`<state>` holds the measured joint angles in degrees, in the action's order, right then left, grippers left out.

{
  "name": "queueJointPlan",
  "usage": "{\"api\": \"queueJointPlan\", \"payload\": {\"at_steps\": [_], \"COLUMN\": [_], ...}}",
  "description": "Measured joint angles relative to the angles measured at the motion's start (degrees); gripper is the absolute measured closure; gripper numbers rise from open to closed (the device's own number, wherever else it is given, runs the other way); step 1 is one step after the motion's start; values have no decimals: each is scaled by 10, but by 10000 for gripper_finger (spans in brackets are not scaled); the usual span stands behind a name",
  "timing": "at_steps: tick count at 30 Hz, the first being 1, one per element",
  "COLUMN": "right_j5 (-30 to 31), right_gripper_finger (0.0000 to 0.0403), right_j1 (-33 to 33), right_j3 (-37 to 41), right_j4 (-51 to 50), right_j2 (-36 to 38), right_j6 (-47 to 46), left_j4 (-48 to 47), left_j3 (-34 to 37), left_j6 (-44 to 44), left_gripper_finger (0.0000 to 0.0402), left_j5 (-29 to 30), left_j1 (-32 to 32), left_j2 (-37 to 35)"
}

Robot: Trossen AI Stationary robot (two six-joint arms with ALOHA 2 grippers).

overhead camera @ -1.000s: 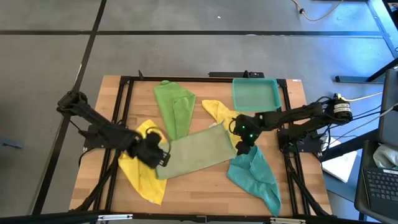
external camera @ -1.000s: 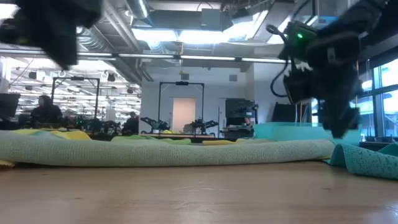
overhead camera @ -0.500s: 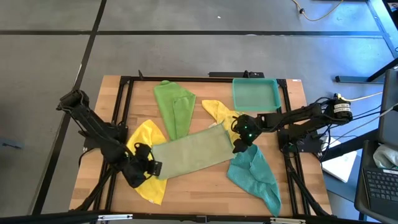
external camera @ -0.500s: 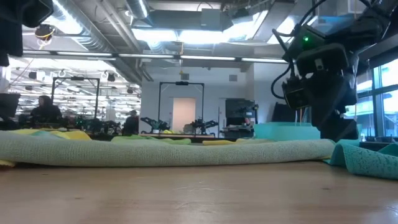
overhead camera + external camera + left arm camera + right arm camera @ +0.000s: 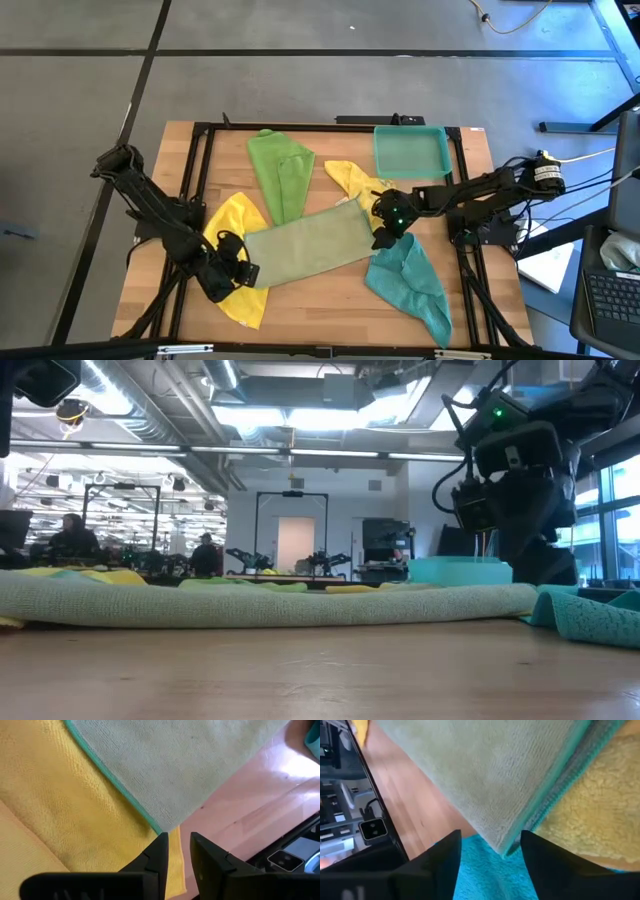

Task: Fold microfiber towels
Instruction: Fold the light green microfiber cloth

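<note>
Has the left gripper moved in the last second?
Yes. In the high view the left gripper has gone toward the table's near edge, from over the pale olive towel corner to the yellow towel beside it.

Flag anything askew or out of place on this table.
Nothing damaged or spilled. The five soft cloths lie overlapping: the pale olive-green towel sits askew across a yellow towel, its far corner beside the teal towel.

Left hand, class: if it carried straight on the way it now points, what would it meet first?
Probably the near corner of the pale olive-green towel, just ahead of the left hand, where it overlaps the yellow towel; depth is uncertain.
</note>
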<state>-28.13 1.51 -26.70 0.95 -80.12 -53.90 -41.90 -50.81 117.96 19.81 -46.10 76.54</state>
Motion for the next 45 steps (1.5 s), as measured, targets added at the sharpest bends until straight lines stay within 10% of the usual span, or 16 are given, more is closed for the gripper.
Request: {"api": "queueJointPlan", "payload": {"at_steps": [23, 45], "right_j5": [-15, 25], "right_gripper_finger": [262, 262], "right_j1": [-37, -36], "right_j3": [0, 0], "right_j4": [65, 79], "right_j2": [-51, -59], "right_j6": [-41, -26], "left_j4": [54, 73], "left_j3": [0, 6], "left_j6": [33, 34], "left_gripper_finger": [330, 330], "left_j5": [-93, -43], "left_j1": [-22, -10], "left_j2": [66, 93]}}
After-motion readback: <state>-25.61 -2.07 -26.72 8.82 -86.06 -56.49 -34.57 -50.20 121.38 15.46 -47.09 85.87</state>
